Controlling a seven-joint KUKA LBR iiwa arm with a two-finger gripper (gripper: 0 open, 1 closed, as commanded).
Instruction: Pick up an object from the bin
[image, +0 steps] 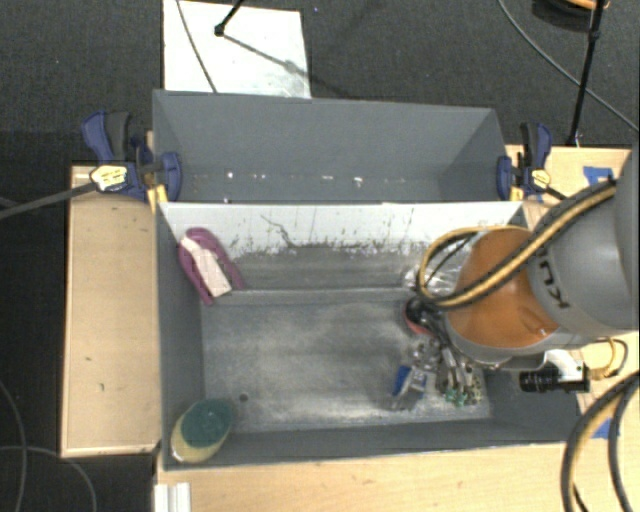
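Clearly, the pick is not finished yet. You see the gripper (437, 378) low in the right front corner of the bin (300, 340), close to the floor and near the front wall, below the orange cover (500, 300) of the arm (590, 270). Whether the gripper is wide or narrow you cannot tell from this view, because the wrist hides too much of it, and nothing can be seen held in it.

Just at its left side there is a small blue bit (402, 380), very near the gripper. I cannot say if it is a loose thing or a part of the robot. Two things lie well apart from the gripper. A purple piece (205, 265) leans on the back wall at the far left, and a round sponge (203, 428), green on yellow, sits in the left front corner.

In my judgement the gripper is down at working height, but the closing, the lift and the carrying out of the bin are all left. If the blue bit is your target, check the grasp before you lift.
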